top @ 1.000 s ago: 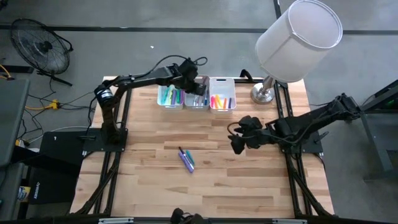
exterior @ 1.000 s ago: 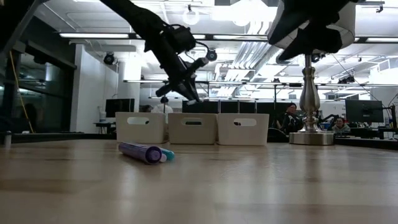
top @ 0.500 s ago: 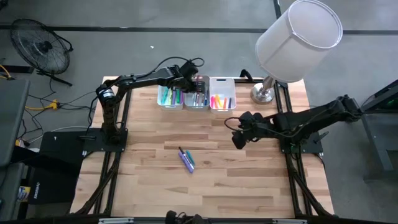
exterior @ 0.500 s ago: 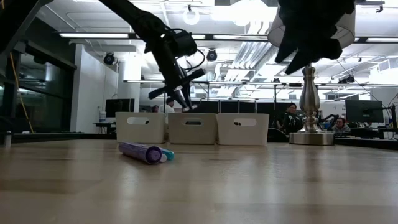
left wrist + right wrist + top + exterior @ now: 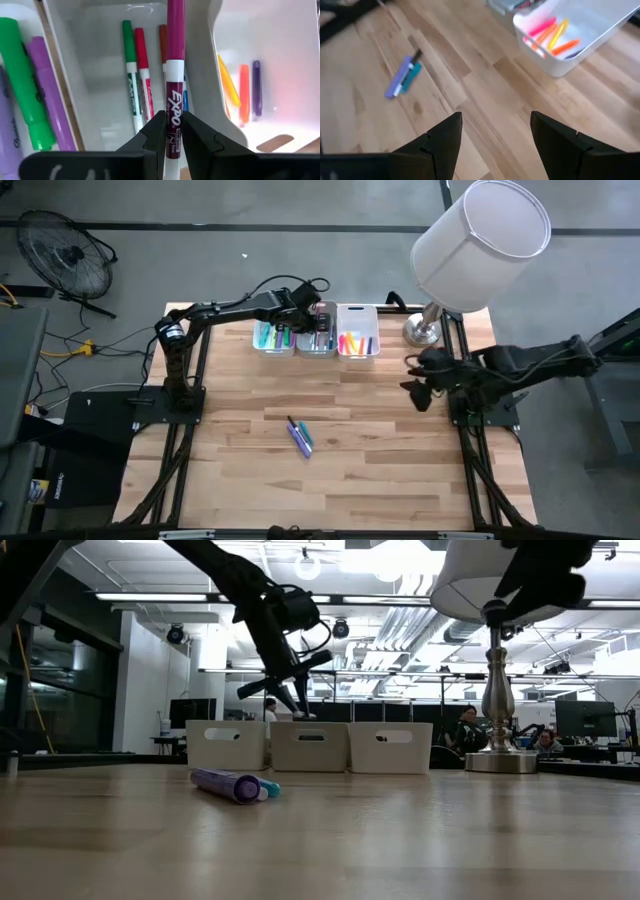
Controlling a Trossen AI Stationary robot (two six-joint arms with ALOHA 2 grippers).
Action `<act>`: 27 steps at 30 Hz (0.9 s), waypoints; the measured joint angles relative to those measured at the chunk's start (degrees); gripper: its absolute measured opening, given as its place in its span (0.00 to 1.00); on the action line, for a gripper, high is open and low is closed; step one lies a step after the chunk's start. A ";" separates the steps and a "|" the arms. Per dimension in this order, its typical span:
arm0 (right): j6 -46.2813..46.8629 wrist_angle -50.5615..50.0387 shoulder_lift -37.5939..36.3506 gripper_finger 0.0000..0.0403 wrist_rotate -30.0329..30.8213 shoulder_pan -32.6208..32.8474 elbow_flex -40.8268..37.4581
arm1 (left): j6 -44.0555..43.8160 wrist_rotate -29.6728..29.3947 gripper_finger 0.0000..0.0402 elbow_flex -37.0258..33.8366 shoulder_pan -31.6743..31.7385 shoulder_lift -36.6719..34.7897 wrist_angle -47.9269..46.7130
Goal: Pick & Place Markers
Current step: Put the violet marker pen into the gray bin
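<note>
Three white bins stand side by side at the table's far edge: the left bin (image 5: 272,338), the middle bin (image 5: 316,341) and the right bin (image 5: 357,343), each with markers lying inside. My left gripper (image 5: 318,321) hovers over the middle bin (image 5: 107,75), shut on a magenta marker (image 5: 175,55). A purple marker, a white marker with a black cap and a teal marker (image 5: 300,436) lie side by side on the wood near the table's middle. My right gripper (image 5: 413,392) stands open and empty near the table's right edge, above the wood. My left gripper pinches the magenta marker between its two fingers at the white labelled barrel (image 5: 173,102). The fingers (image 5: 156,131) slant down toward the near side. The marker sticks out ahead of the fingertips, its magenta end over the middle bin.
A tall lamp with a big white shade (image 5: 482,242) stands on its metal base (image 5: 424,331) at the far right corner, next to the right bin. Open wood lies around the three loose markers (image 5: 402,77) and toward the near edge.
My right gripper has drawn back toward the table's right edge and risen a little, staying open. My left gripper has rolled its wrist over the middle bin, sinking slightly, with the magenta marker still between its fingers.
</note>
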 joint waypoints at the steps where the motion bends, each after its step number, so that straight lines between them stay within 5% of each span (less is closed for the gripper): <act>1: -0.01 -0.18 -1.36 0.56 0.51 0.00 0.00 | -0.06 -0.04 0.14 0.00 -0.33 0.00 -0.06; 8: -1.74 -0.12 -6.60 0.56 0.08 0.02 0.00 | -1.07 -0.37 0.14 0.00 -1.66 -0.02 -0.40; 27: -5.20 -0.25 -6.64 0.56 -1.72 0.02 0.00 | 0.47 0.37 0.15 0.00 -1.69 -0.02 0.35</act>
